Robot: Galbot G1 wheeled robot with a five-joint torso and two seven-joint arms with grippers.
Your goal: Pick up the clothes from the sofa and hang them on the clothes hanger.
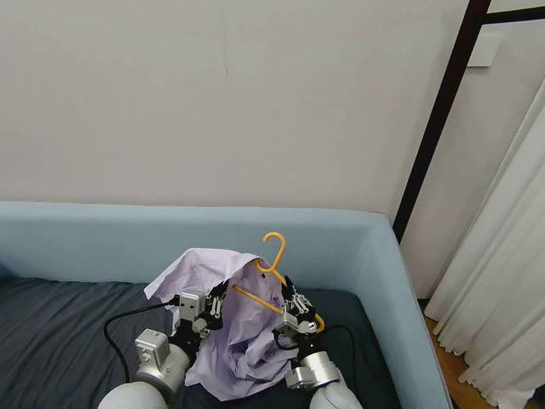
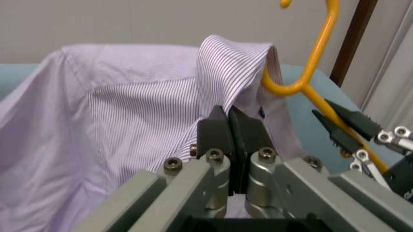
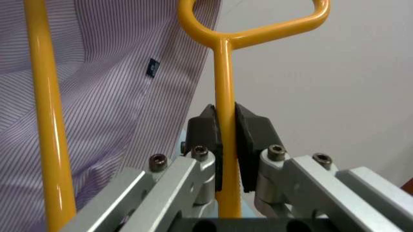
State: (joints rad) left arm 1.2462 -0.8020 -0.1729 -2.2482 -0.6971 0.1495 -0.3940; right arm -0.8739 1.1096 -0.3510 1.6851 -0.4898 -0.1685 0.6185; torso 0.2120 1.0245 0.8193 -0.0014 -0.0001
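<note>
No legible text or markings.

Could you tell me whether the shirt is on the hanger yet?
Partly: shirt covers one side of the hanger; right tool grips the bare side.

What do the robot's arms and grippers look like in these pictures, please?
The left arm and right arm are rounded silver-grey cylinders, each trailing a black cable. The left gripper and right gripper are alike: pale grey metal linkage bars joined by dark socket-head bolts, tipped with black wedge-shaped fingers.
</note>
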